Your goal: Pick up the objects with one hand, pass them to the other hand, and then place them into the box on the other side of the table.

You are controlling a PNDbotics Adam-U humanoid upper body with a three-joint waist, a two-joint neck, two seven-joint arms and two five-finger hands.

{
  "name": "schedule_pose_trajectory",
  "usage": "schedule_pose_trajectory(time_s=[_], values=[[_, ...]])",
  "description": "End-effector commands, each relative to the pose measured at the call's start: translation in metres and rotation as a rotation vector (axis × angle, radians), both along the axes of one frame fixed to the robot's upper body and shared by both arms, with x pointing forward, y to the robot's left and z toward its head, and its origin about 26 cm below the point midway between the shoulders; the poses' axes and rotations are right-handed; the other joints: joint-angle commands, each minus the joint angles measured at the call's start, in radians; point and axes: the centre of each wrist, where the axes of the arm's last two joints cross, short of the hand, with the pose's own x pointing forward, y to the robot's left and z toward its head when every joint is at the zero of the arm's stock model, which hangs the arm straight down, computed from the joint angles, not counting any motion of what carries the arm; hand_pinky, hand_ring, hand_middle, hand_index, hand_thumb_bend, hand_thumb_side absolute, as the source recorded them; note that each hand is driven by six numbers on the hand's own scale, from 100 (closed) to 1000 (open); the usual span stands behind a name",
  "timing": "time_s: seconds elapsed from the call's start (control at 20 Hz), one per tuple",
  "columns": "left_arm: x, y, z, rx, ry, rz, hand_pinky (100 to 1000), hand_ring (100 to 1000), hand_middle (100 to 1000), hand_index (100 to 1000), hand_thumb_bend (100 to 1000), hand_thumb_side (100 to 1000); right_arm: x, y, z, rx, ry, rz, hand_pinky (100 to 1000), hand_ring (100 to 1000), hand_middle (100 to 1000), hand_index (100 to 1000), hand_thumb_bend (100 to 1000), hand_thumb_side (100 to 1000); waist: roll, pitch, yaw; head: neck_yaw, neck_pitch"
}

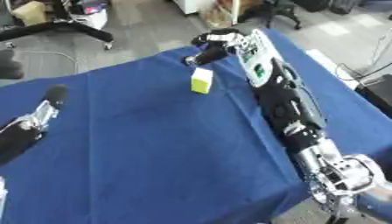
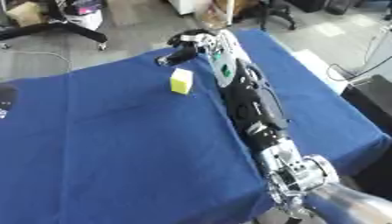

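Your right arm (image 1: pixel 287 103) runs up from the lower right of the frame to the upper middle, stretched long across the bench (image 1: pixel 153 153), which is draped in a blue cloth. Your right hand (image 1: pixel 214 43) sits at the far edge of the bench, in the upper centre of the left eye view. Its fingers (image 2: pixel 172 56) curl downward and hold nothing that you can see.

The task's thing, a small yellow-green block (image 1: pixel 201 80) with a white top face, stands upright on the blue cloth just below and slightly left of your right hand. The fingertips are beyond the block and well clear of it, and do not touch it. The block casts a small shadow on the cloth beside it.

Your left hand (image 1: pixel 47 105) shows at the left edge of the left eye view, about mid-height, with its forearm (image 1: pixel 15 135) coming in from the lower left. Only a dark rounded tip and a silver part below it can be made out, so you cannot tell whether its fingers are open or closed. It is well apart from the block.

Beyond the bench, in the upper left of the frame, a black chair base (image 1: pixel 69 28) stands on the grey floor (image 1: pixel 145 26).
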Motion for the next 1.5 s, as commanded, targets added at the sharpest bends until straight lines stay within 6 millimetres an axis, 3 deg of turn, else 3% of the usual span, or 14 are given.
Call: schedule_pose_trajectory(time_s=[0.05, 0.5, 0.7, 1.0, 1.1, 1.2, 1.35, 1.5], values=[[-0.002, 0.004, 0.01, -0.037, -0.016, -0.042, 854, 625, 605, 775, 591, 532, 0.009, -0.005, 0.003, -0.084, -0.032, -0.037, 907, 957, 981, 1000, 417, 565, 0.015, -0.012, 0.006, -0.015, -0.003], [-0.001, 0.014, 0.011, -0.135, 0.021, -0.131, 854, 623, 603, 773, 583, 538, 0.022, -0.013, -0.041, -0.273, -0.004, -0.124, 949, 1000, 994, 1000, 496, 533, 0.022, -0.004, 0.024, -0.037, -0.003], [0.0, 0.019, 0.014, -0.176, 0.03, -0.166, 854, 623, 603, 773, 581, 539, 0.024, -0.016, -0.049, -0.343, -0.039, -0.146, 951, 1000, 981, 1000, 518, 498, 0.026, 0.0, 0.027, -0.043, -0.003], [0.0, 0.023, 0.015, -0.199, 0.039, -0.184, 854, 622, 603, 772, 578, 541, 0.023, -0.023, -0.058, -0.416, -0.113, -0.208, 906, 933, 905, 1000, 467, 417, 0.029, 0.004, 0.027, -0.048, -0.003], [0.0, 0.023, 0.015, -0.201, 0.039, -0.184, 854, 622, 602, 772, 577, 541, 0.023, -0.025, -0.058, -0.435, -0.152, -0.226, 874, 877, 840, 949, 399, 297, 0.03, 0.005, 0.025, -0.048, -0.003], [0.0, 0.023, 0.015, -0.202, 0.039, -0.184, 853, 622, 603, 772, 574, 543, 0.022, -0.026, -0.056, -0.453, -0.201, -0.242, 840, 811, 756, 842, 308, 107, 0.03, 0.005, 0.024, -0.048, -0.003], [0.0, 0.023, 0.014, -0.204, 0.04, -0.181, 853, 622, 602, 772, 572, 544, 0.023, -0.026, -0.048, -0.469, -0.292, -0.268, 804, 743, 648, 720, 214, 100, 0.03, 0.004, 0.023, -0.048, -0.003], [0.0, 0.023, 0.014, -0.205, 0.04, -0.178, 853, 622, 602, 772, 571, 544, 0.023, -0.025, -0.04, -0.476, -0.374, -0.285, 784, 704, 588, 651, 188, 100, 0.029, 0.003, 0.022, -0.048, -0.003]])
